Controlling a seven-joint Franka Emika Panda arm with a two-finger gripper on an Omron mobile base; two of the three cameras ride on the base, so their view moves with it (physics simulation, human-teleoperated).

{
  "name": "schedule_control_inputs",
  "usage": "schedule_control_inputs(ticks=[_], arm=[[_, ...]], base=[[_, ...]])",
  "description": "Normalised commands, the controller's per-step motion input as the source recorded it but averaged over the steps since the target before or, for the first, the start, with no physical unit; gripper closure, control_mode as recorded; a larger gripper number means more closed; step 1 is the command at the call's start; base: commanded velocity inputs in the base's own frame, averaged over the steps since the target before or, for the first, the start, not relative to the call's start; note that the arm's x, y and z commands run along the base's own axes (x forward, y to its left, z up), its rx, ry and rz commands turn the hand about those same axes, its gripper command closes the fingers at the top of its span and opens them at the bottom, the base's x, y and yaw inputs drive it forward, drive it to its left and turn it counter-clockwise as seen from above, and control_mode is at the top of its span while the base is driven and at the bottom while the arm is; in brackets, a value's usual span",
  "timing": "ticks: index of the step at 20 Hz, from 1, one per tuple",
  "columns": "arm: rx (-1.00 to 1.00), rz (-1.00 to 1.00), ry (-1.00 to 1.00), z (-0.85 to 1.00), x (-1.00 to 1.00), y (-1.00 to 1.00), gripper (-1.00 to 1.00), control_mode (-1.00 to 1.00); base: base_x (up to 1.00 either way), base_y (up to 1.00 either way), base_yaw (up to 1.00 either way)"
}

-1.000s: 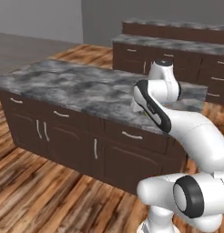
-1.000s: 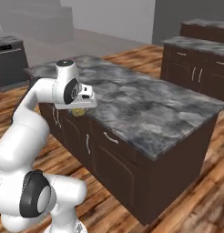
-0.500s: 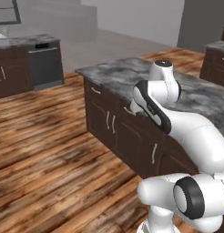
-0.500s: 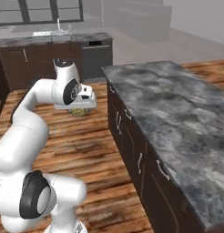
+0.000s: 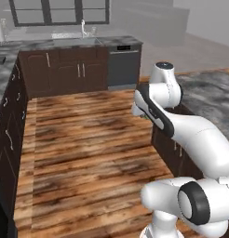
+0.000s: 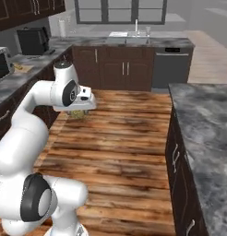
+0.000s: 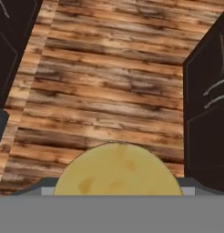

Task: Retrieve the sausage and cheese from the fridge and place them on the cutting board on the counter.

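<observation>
The base has turned since the earlier frame: wooden floor (image 5: pixel 84 139) and a far surface (image 6: pixel 129 42) with a sink now lie ahead, the island surface (image 5: pixel 209 93) off to the right. The gripper (image 6: pixel 78 112) grasps the cheese (image 7: pixel 117 170), a yellow round lump between its jaws
</observation>
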Motion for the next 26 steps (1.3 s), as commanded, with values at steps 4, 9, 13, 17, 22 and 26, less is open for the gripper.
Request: schedule_control_inputs(ticks=[4, 9, 13, 17, 22, 26], arm=[[0.00, 0.00, 0.00, 0.00, 0.00, 0.00, 1.00, 1.00], [0.00, 0.00, 0.00, 0.00, 0.00, 0.00, 1.00, 1.00], [0.00, 0.00, 0.00, 0.00, 0.00, 0.00, 1.00, 1.00], [0.00, 0.00, 0.00, 0.00, 0.00, 0.00, 1.00, 1.00], [0.00, 0.00, 0.00, 0.00, 0.00, 0.00, 1.00, 1.00], [0.00, 0.00, 0.00, 0.00, 0.00, 0.00, 1.00, 1.00]], base=[[1.00, 0.10, 0.37], [1.00, 0.01, 0.16], [1.00, 0.00, 0.16], [1.00, 0.01, 0.15], [1.00, 0.04, 0.18], [1.00, 0.08, 0.23]])
